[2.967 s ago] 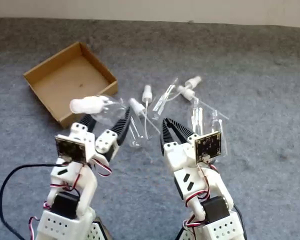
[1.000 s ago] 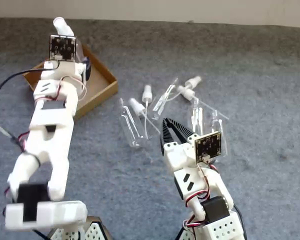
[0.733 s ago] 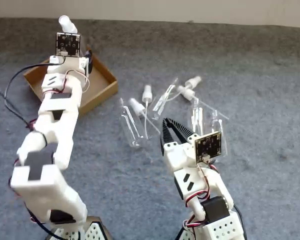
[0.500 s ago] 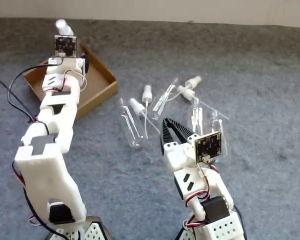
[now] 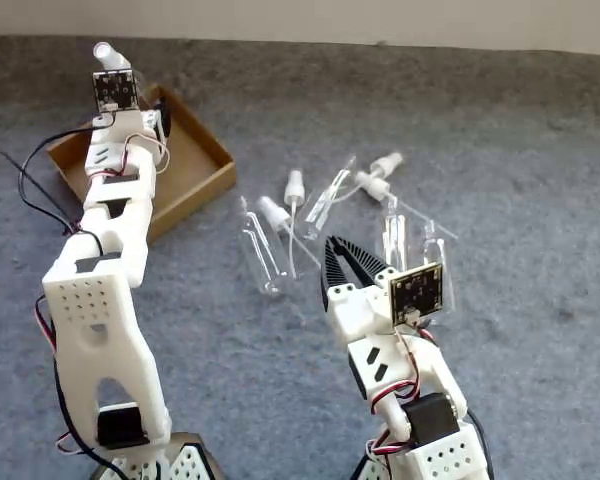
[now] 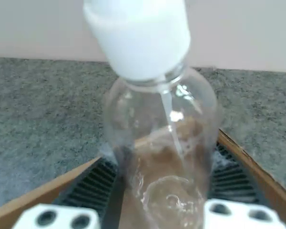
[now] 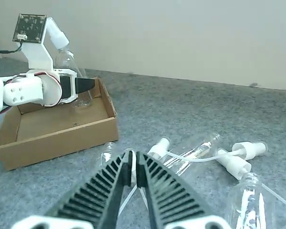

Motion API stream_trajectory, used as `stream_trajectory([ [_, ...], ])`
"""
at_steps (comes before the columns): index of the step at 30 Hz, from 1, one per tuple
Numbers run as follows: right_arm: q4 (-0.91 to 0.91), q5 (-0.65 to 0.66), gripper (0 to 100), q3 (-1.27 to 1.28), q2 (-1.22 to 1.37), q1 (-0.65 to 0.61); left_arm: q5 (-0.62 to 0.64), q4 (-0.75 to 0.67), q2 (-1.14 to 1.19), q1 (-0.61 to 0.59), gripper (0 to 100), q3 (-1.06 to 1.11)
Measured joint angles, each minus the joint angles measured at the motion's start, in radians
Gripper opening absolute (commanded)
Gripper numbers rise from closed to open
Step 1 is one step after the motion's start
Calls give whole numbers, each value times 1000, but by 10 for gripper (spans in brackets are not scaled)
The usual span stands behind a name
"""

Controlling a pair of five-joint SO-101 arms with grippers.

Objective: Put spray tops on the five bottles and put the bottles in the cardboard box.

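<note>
1. The left gripper (image 6: 162, 183) is clamping shut around the body of a clear bottle (image 6: 159, 124). The bottle, already wearing its white spray top (image 6: 138, 33), is hanging low inside the far side of the cardboard box (image 5: 195, 180) at the far left of the bench (image 5: 520, 130).
2. The right gripper (image 7: 134, 157) is sitting near the middle of the bench with its jaws drawn almost together and gripping nothing.
3. The danger is looking like a topple on release. Released from here, the light bottle could tip over the far wall and roll away. The bottle is also hanging close to that far rim rather than in the box's middle, which is adding to the risk.
4. Uncapped bottles (image 5: 258, 255) and loose spray tops (image 5: 294, 185) are lying jumbled to the right of the box, just beyond the right gripper and well apart from the held bottle. Their thin tubes are crossing one another. Only the box walls are standing in the bottle's way.
</note>
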Motion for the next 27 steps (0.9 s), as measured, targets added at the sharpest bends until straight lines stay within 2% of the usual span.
stream_trajectory([
  [11,0,0,12,0,0,0,0,256,89,0,109,-213],
  [27,0,0,12,0,0,0,0,267,106,2,105,-238],
])
